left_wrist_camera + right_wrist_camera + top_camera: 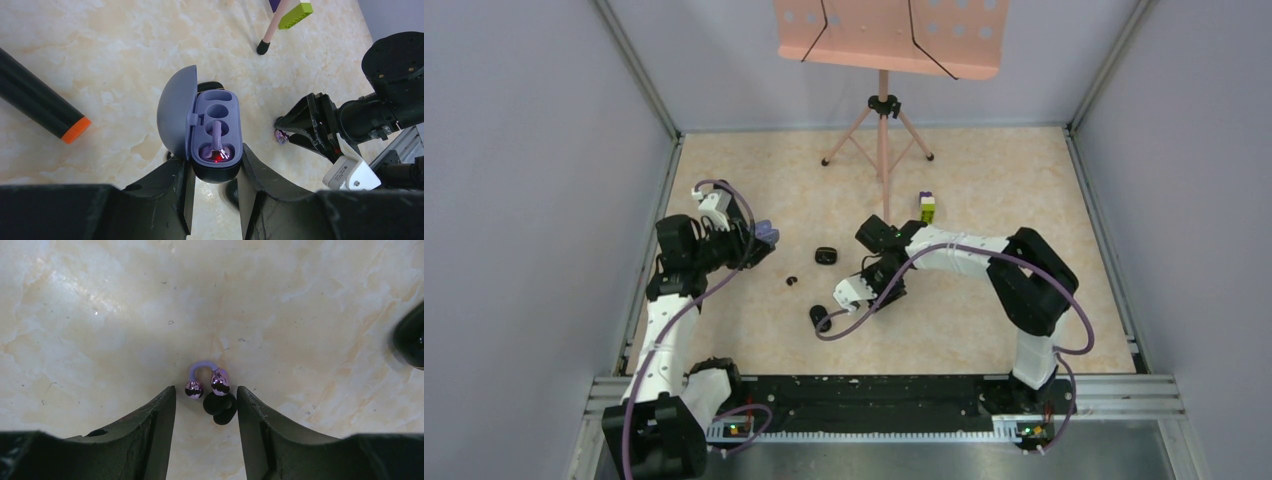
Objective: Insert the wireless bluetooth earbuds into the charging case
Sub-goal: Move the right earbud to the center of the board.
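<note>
Left wrist: our left end effector [215, 175] is clenched on the purple charging case [232, 117], with the lid [175, 115] open. The seated purple earbud [216, 137] is in the near slot, and a red light [216, 156] glows at its base.

Right wrist: our right end effector [206, 400] is released, with its fingers apart either side of the loose purple earbud [220, 381]. That one lies on the surface [100, 315], touching a black earbud [220, 407]. Neither finger appears to touch them.
</note>
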Action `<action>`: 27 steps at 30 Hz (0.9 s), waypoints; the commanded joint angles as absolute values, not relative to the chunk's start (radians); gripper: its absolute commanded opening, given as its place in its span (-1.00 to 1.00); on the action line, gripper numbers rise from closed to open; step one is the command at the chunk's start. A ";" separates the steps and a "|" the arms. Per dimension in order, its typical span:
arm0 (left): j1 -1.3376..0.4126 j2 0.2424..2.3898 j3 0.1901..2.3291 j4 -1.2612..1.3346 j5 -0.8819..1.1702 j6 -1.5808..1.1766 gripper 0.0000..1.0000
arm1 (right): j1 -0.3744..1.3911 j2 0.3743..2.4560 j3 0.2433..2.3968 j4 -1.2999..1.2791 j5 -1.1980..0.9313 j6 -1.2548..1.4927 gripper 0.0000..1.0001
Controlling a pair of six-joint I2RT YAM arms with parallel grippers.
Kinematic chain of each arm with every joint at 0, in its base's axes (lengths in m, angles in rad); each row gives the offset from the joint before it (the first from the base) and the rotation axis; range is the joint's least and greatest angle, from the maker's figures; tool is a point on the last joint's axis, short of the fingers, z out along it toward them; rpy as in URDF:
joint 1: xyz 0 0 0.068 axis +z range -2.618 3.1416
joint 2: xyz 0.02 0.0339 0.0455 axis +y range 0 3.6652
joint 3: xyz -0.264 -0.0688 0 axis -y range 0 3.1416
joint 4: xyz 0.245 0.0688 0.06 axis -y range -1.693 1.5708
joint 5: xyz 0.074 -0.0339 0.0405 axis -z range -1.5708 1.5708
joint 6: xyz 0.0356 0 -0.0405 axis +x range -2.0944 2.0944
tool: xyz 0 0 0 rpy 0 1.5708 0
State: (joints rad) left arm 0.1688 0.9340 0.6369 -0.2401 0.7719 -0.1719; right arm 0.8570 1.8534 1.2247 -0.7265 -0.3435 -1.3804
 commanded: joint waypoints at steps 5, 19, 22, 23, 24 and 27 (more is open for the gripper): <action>0.170 0.948 0.665 -0.213 0.772 -0.186 -1.00 | 0.900 1.907 1.312 -0.632 -0.426 -1.127 -0.10; 0.170 0.962 0.674 -0.200 0.768 -0.202 -1.00 | 0.830 1.915 1.411 -0.511 -0.402 -0.415 -0.35; 0.171 0.965 0.674 -0.202 0.766 -0.201 -1.00 | 0.823 1.870 1.410 -0.507 -0.455 -0.429 -0.30; 0.171 0.964 0.676 -0.206 0.767 -0.199 -1.00 | 0.817 1.855 1.408 -0.516 -0.489 -0.472 -0.30; 0.170 0.965 0.675 -0.209 0.767 -0.195 -1.00 | 0.814 1.838 1.404 -0.538 -0.544 -0.547 -0.30; 0.171 0.961 0.678 -0.223 0.765 -0.181 -1.00 | 0.816 1.776 1.350 -0.602 -0.610 -0.898 -0.37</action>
State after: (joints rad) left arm 0.1688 0.9588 0.6376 -0.2401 0.7654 -0.1890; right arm 0.8116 1.9003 1.3682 -0.5499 -0.4675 -0.6025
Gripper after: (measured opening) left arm 0.370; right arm 0.334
